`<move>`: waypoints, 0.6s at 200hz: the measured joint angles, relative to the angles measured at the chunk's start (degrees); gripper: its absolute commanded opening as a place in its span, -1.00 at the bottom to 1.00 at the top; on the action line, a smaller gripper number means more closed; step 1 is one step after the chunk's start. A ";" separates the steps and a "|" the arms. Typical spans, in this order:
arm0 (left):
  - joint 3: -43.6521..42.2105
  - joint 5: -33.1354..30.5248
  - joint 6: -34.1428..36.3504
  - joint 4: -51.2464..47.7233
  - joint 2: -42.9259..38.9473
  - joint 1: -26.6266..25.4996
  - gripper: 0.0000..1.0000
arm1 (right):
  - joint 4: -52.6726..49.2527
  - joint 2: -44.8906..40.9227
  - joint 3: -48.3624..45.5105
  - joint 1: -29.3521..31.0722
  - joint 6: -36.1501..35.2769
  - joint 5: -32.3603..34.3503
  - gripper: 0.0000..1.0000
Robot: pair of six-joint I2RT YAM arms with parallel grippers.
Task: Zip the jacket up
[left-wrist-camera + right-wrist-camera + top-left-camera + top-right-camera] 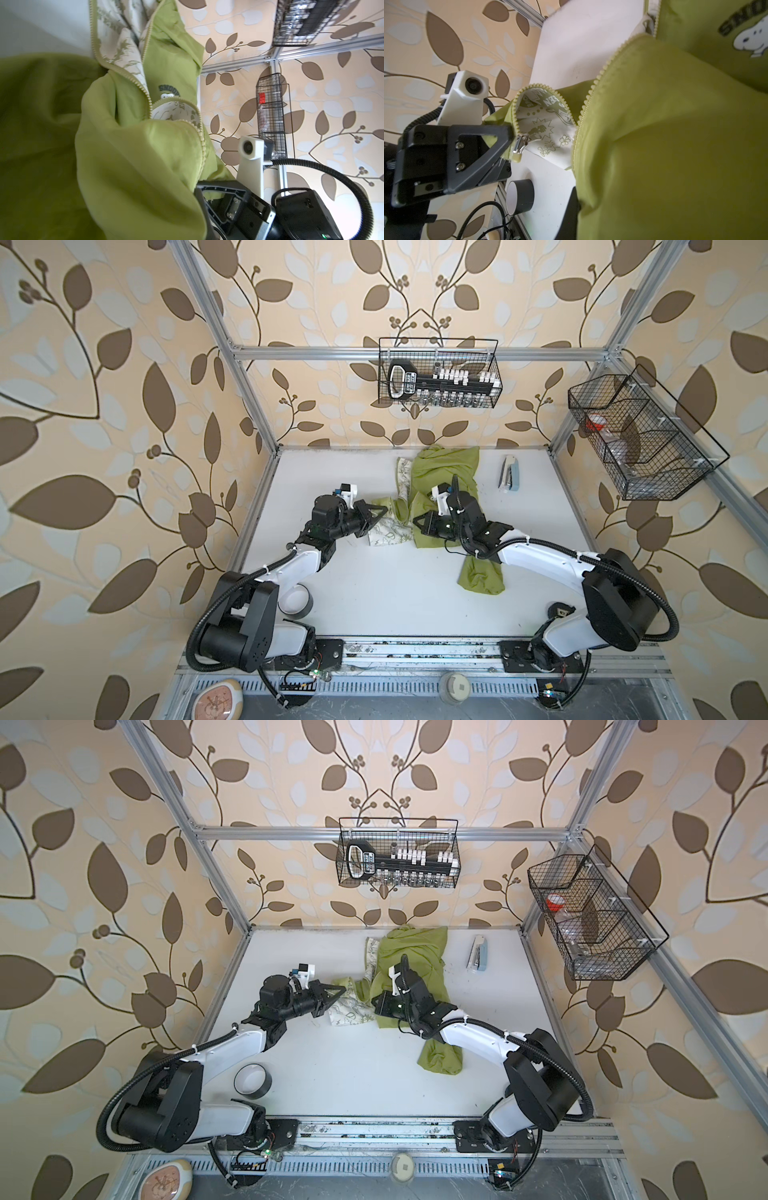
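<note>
The jacket (444, 472) lies unzipped on the tabletop (374, 585), reaching from mid far edge toward the centre, patterned lining exposed. The left claw (385, 513) is clenched on one front edge beside the zipper pull (520, 148); the right claw (417, 523) is clenched on the opposite green front. A stapler (509, 474) lies apart, nearer the far right corner.

My left arm (293, 568) and right arm (540, 559) wear white shells, black joints, ribbed black conduit (301, 161); my left gripper (509, 135) is dark grey, triangular.

2 top views look down; wrist views share the jacket (135, 166) close-up.
</note>
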 measured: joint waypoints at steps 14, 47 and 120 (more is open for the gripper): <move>0.00 -0.66 0.66 -0.85 -2.93 -0.79 -1.00 | 1.51 0.00 0.07 -0.57 0.90 -0.02 -1.00; -0.02 -2.21 2.54 -1.49 -8.00 -2.23 -1.00 | 8.33 -0.09 0.04 -1.18 5.09 0.04 -1.00; -2.16 -3.28 1.07 4.17 -9.07 -2.58 -1.00 | 21.99 -1.40 -0.83 1.53 11.93 1.14 -1.00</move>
